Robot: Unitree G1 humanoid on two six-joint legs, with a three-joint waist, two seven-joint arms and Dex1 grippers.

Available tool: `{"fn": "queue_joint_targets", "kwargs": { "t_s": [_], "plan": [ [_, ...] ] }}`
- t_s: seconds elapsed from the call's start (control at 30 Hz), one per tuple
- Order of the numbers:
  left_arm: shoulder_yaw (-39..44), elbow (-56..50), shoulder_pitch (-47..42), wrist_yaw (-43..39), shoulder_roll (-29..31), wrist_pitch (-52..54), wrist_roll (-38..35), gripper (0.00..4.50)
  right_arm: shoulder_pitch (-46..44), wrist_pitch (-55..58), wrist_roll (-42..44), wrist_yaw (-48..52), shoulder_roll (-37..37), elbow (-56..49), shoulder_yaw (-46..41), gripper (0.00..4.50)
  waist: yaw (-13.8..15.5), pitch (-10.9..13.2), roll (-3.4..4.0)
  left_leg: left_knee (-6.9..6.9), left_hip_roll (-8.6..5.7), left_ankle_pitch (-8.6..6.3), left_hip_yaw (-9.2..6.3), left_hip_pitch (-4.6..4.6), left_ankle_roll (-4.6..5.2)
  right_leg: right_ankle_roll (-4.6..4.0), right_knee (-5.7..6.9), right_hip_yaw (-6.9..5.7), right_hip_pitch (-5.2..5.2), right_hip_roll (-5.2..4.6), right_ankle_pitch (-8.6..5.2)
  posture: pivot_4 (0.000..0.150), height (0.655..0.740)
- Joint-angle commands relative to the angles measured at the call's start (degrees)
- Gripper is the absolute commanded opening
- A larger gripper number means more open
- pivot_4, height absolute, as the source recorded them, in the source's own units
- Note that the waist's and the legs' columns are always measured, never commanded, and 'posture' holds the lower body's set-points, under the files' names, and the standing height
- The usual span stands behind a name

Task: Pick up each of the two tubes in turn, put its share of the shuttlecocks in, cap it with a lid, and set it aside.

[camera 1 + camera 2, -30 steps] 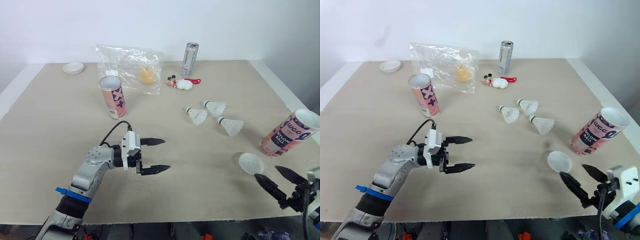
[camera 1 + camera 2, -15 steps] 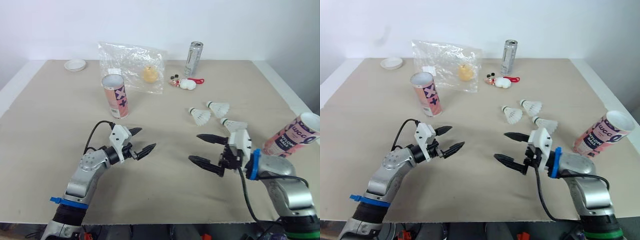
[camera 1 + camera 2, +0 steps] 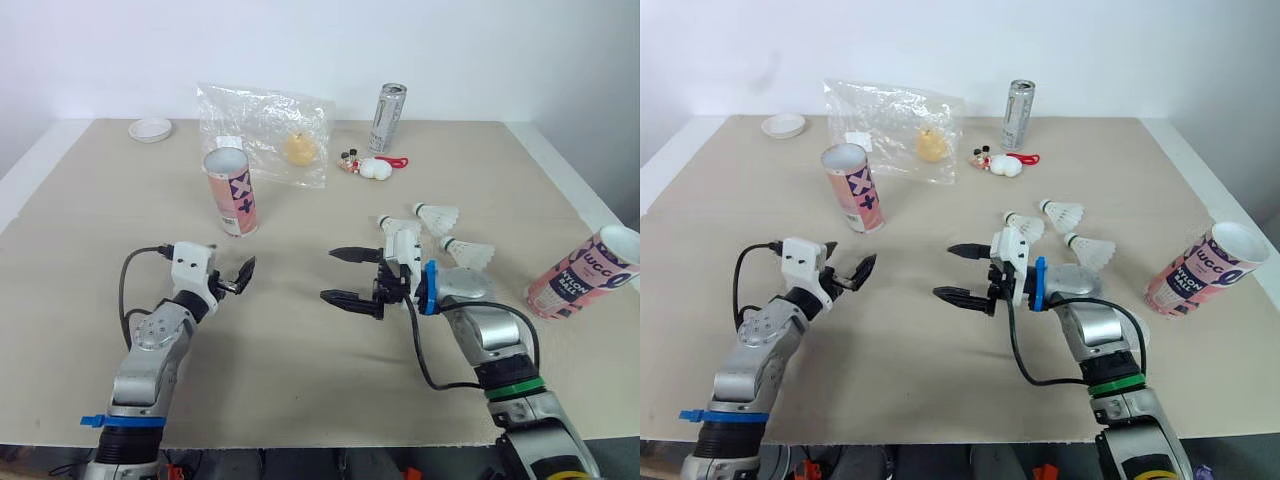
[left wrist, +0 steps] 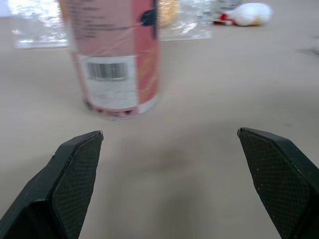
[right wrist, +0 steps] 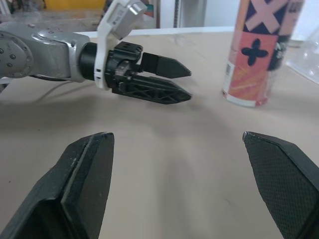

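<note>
A pink tube (image 3: 231, 192) stands upright and open-topped at the left middle of the table. The second pink tube (image 3: 585, 272) stands upright at the right edge. Two shuttlecocks (image 3: 433, 214) (image 3: 470, 253) lie right of centre, and a third (image 3: 390, 225) is partly hidden behind my right wrist. My left gripper (image 3: 238, 277) is open, a short way in front of the left tube (image 4: 115, 55), nothing between its fingers (image 4: 75, 169). At the table's centre, my right gripper (image 3: 329, 275) is open and empty, pointing left at the left gripper (image 5: 159, 79).
A white lid (image 3: 150, 128) lies at the far left back. A clear plastic bag (image 3: 270, 135) holding a yellow object lies behind the left tube. A metal can (image 3: 386, 118) and a small toy keychain (image 3: 368, 168) sit at the back centre.
My right arm has swung from the front right edge to the table's centre, still open. My left gripper has drawn back to the left and now points toward the left tube.
</note>
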Motion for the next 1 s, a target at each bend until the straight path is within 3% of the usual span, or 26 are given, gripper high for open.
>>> {"fn": "queue_joint_targets", "kwargs": {
  "t_s": [0.03,0.3,1.0],
  "plan": [
    [1.9,2.4,-3.6,1.5,0.0,0.2,-0.1,4.5,-1.7,-0.3,0.1,-0.5,1.7,0.2,-0.3,4.41,0.0,0.0,0.0,0.0,0.0,0.02,-0.01,0.0,-0.03,0.0,0.0,-0.01,0.0,0.01,0.03,0.15,0.74],
    [2.7,16.6,-12.7,1.7,-0.5,-3.3,0.6,4.5,-4.5,0.8,-2.5,-4.8,4.5,3.7,-0.7,4.41,-0.1,0.0,0.0,0.01,0.0,0.16,-0.03,0.01,-0.19,0.03,0.0,-0.02,-0.01,0.04,0.19,0.15,0.74],
    [2.1,58.7,-35.9,-8.1,3.0,-20.8,5.1,4.5,-3.7,-1.0,-6.0,-6.9,3.4,2.6,-0.8,4.41,-0.1,0.0,-0.01,-0.03,-0.02,0.2,-0.16,-0.06,-0.24,0.05,-0.01,-0.1,-0.03,0.06,0.19,0.15,0.74]
  ]
}}
